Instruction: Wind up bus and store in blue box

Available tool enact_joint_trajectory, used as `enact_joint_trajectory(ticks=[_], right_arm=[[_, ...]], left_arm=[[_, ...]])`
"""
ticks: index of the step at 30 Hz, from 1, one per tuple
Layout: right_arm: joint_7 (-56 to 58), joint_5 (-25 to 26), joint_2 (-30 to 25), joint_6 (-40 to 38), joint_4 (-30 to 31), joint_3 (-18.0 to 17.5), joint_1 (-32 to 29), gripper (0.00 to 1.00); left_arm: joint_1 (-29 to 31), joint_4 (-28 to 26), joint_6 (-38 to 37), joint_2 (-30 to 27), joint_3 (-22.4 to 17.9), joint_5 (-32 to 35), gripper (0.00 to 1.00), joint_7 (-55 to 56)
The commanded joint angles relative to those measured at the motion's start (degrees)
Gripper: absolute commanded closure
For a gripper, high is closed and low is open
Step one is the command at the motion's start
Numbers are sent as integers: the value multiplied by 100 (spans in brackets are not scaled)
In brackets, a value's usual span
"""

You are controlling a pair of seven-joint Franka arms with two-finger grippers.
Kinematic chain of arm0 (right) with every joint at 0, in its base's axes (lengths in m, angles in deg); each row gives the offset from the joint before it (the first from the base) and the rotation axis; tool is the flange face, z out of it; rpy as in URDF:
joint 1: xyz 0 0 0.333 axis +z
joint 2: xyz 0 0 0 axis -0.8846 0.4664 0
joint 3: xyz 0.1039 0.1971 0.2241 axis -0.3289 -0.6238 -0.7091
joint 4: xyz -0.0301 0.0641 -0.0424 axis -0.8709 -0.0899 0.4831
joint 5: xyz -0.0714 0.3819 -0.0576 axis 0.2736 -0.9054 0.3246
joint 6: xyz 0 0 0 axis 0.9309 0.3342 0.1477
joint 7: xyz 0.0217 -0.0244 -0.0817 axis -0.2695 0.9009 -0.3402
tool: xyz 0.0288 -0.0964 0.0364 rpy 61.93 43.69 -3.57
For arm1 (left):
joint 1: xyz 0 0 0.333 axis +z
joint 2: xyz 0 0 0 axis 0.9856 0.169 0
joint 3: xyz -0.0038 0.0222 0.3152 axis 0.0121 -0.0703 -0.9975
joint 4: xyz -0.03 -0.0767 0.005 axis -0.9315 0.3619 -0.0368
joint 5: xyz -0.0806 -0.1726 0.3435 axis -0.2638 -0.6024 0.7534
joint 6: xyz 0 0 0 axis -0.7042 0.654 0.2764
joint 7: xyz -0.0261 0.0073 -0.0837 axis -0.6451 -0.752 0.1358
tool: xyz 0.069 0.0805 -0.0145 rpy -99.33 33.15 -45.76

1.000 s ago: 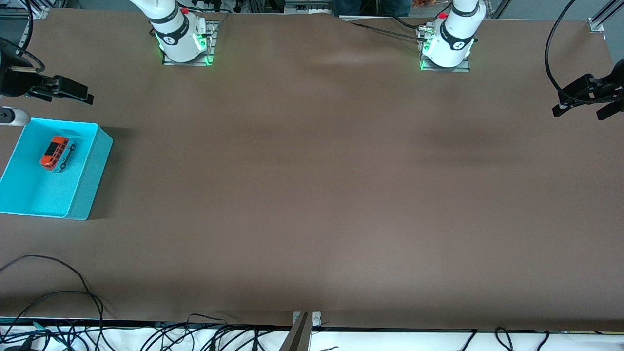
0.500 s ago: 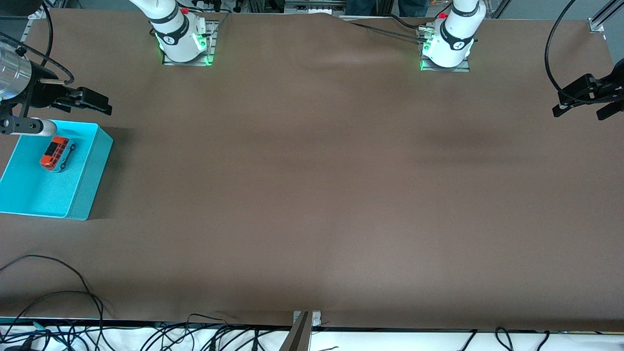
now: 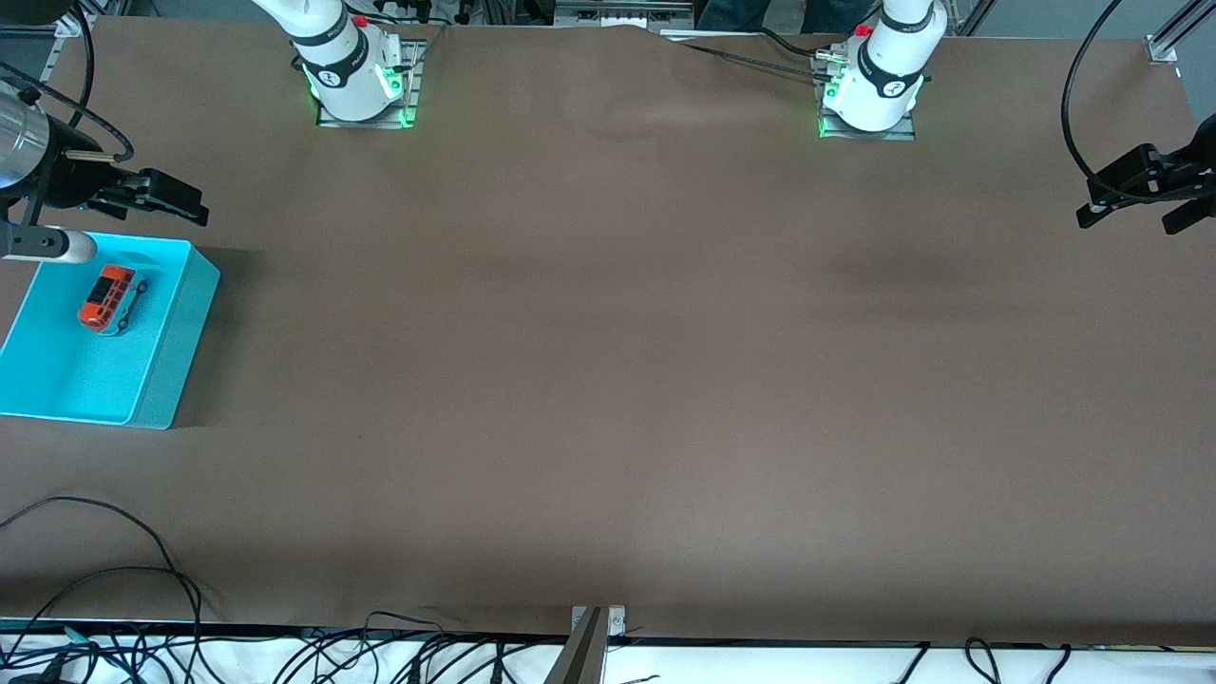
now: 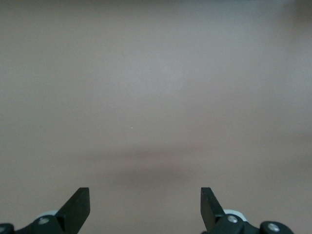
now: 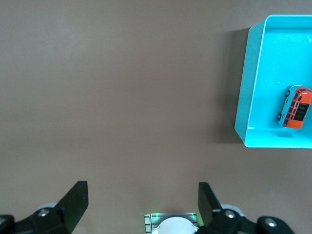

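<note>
Orange-red toy bus [image 3: 112, 298] sits inside the cyan rectangular plastic box [image 3: 180, 334]. Right gripper [image 3: 161, 195] hangs over bare table beside the box, jaws wide, empty. Left gripper [image 3: 1145, 190] waits over the table's left-arm end, wide and empty.

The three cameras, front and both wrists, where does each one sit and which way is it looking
Front view: high across the table, facing both arm bases; shows the bus in the blue box, the right gripper near the box, the left gripper waiting at the other end.
Left wrist view: on the left wrist, looking down at bare table, open fingertips showing.
Right wrist view: on the right wrist, looking down past open fingertips.
Front and right wrist views share box and bus.
</note>
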Motion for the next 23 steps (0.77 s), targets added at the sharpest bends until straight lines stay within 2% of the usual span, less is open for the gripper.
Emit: enact_joint_trajectory(ticks=[1,6,23], right_arm=[[174,80,-83,20,26,-2,-109,0],[490,62,-57,-15,9,-2,-329,0],[517,80,-48,-15,9,59,-338,0]], left_arm=[[5,117,-114,-11,36,114,0,83],[5,117,-114,-11,36,114,0,83],[5,117,-114,-10,36,114,0,83]])
